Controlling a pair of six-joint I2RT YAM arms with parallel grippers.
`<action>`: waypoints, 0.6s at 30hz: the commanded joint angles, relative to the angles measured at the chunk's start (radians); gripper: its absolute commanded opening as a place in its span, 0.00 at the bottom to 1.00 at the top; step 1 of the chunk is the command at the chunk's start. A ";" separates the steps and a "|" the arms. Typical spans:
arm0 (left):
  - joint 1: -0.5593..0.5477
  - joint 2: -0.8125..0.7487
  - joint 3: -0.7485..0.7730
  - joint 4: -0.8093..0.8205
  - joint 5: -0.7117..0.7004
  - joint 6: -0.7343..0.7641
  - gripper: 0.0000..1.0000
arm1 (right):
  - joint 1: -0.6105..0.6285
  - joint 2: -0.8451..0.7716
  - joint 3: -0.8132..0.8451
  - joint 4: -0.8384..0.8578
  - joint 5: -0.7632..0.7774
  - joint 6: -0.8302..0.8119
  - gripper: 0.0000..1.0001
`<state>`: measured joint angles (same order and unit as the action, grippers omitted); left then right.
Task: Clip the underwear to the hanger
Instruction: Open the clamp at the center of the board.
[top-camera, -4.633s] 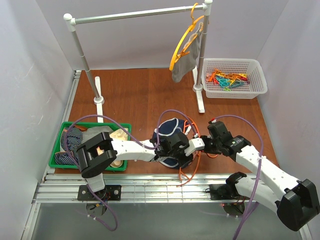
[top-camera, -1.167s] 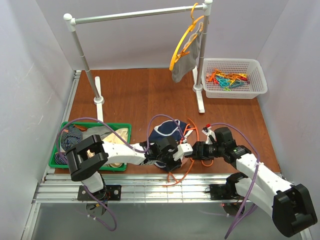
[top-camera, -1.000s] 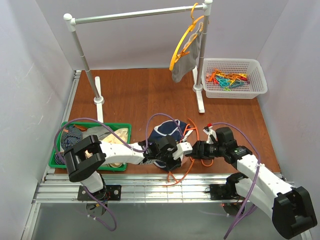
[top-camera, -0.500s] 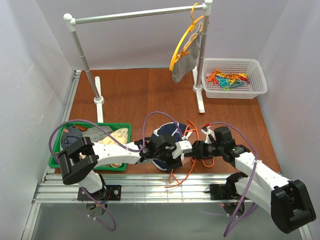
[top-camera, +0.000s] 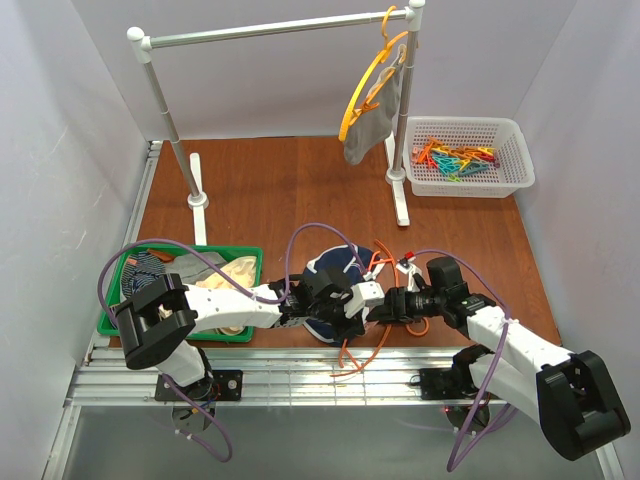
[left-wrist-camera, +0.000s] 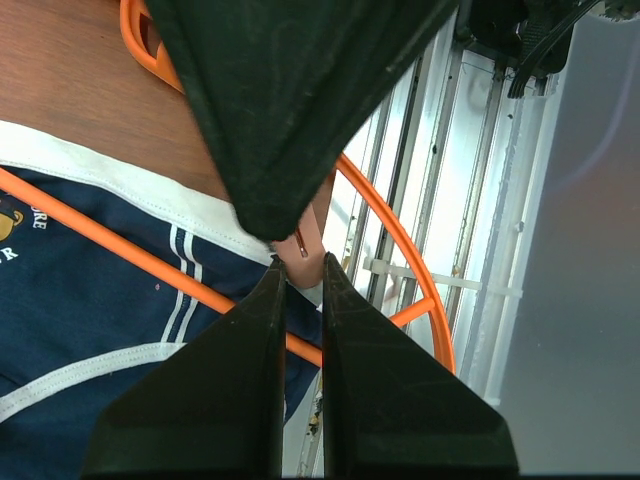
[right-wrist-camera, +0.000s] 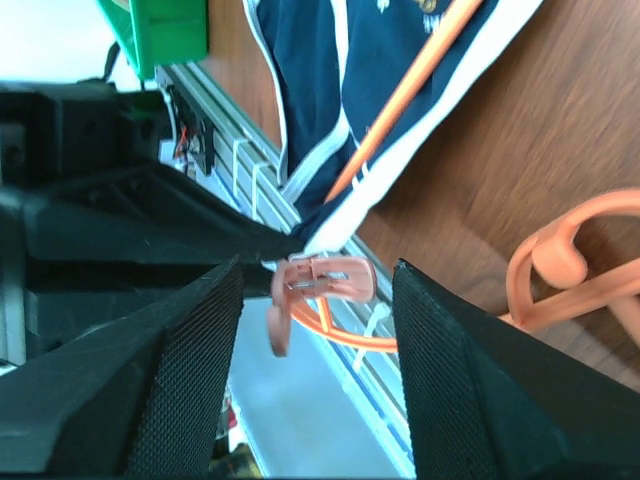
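Observation:
The navy underwear (top-camera: 330, 272) with white piping lies near the table's front edge, under the thin red-orange hanger (top-camera: 372, 345). In the left wrist view my left gripper (left-wrist-camera: 300, 262) is shut on the underwear's (left-wrist-camera: 80, 300) white edge, just over a bar of the hanger (left-wrist-camera: 400, 230). A salmon clip (right-wrist-camera: 330, 277) sits at that pinched edge. My right gripper (right-wrist-camera: 318, 265) is open around the clip, with a gap on both sides. In the top view the two grippers meet tip to tip, left gripper (top-camera: 362, 308) and right gripper (top-camera: 385, 306).
A green bin (top-camera: 180, 252) of other garments sits at the left. A white basket (top-camera: 465, 185) of coloured clips stands back right. A yellow hanger with grey underwear (top-camera: 372, 105) hangs on the rail. Metal rails (top-camera: 300, 372) run along the near edge.
My right gripper has slid left up to the left gripper's tips and its jaws have opened around the clip. The left gripper keeps its hold on the underwear's edge.

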<state>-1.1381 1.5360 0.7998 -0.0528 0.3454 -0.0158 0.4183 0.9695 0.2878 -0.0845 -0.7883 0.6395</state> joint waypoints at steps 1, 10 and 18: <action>0.003 -0.020 0.021 0.004 0.024 0.005 0.06 | -0.004 -0.020 -0.030 0.032 -0.062 -0.003 0.49; 0.001 -0.020 0.019 0.005 0.046 0.007 0.06 | -0.003 -0.012 -0.024 0.051 -0.046 -0.006 0.37; 0.001 -0.024 0.019 0.005 0.050 0.010 0.06 | -0.003 -0.003 -0.004 0.074 -0.025 0.000 0.26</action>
<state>-1.1362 1.5360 0.7998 -0.0525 0.3645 -0.0154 0.4183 0.9627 0.2623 -0.0578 -0.8162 0.6464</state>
